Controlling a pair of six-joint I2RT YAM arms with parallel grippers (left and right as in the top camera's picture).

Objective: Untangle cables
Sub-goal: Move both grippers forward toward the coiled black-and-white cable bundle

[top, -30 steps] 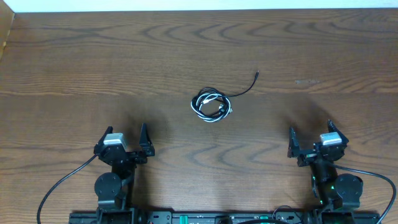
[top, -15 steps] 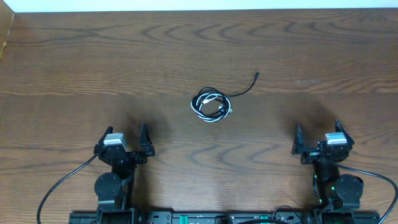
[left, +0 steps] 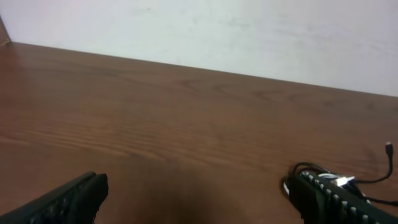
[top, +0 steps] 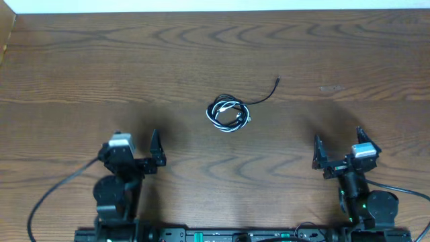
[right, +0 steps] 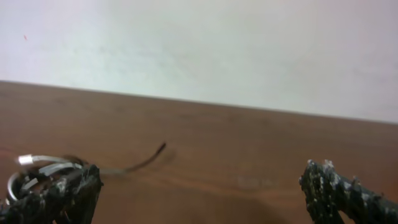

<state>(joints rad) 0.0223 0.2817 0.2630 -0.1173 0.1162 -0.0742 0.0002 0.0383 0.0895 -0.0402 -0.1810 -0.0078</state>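
The cables (top: 228,114) are seen coiled together in a small black-and-white bundle at the middle of the table (top: 101,60), with one black end (top: 277,81) trailed out toward the far right. The left tool (top: 136,144) and the right tool (top: 339,144) are held wide open and empty near the front edge, well apart from the cables.

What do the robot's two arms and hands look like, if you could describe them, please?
Both arms are black with round joints. The left hand and right hand each carry a pale grey block and two black fingers with ridged pads. A thick black cable trails from each hand.
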